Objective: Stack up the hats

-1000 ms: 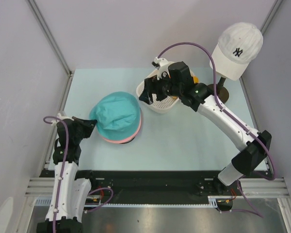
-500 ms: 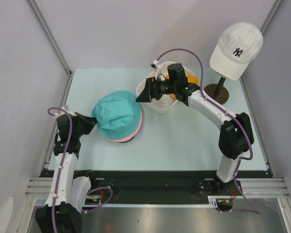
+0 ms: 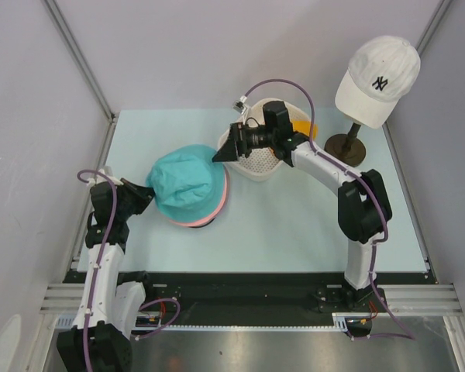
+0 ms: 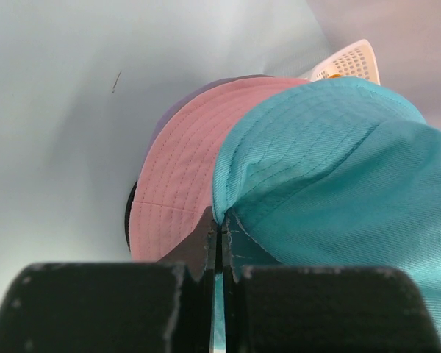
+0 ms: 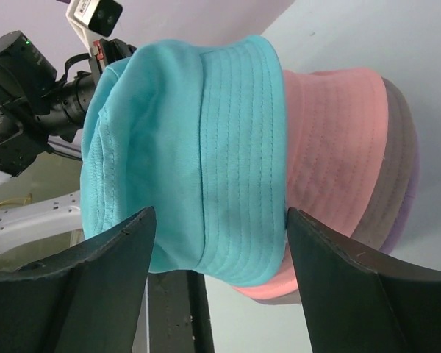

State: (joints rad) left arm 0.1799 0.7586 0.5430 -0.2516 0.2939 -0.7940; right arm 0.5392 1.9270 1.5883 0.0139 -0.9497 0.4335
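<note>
**Stacking, third hat.** Left fingers (image 4: 214, 246) are pinched shut on the brim of the teal hat (image 3: 187, 182), which sits over the pink hat (image 4: 184, 162) and lavender hat (image 5: 398, 176). Right fingers (image 3: 223, 153) are spread wide and empty, just beside its crown. Likely next: release, then fetch the orange hat (image 3: 304, 124) from the basket (image 3: 252, 167) behind the right fingers. Pale counter (image 3: 294, 225), plain grey walls (image 3: 178, 46).

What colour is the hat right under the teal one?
Pink hat, beneath the teal hat; clearest in the right wrist view.
</note>
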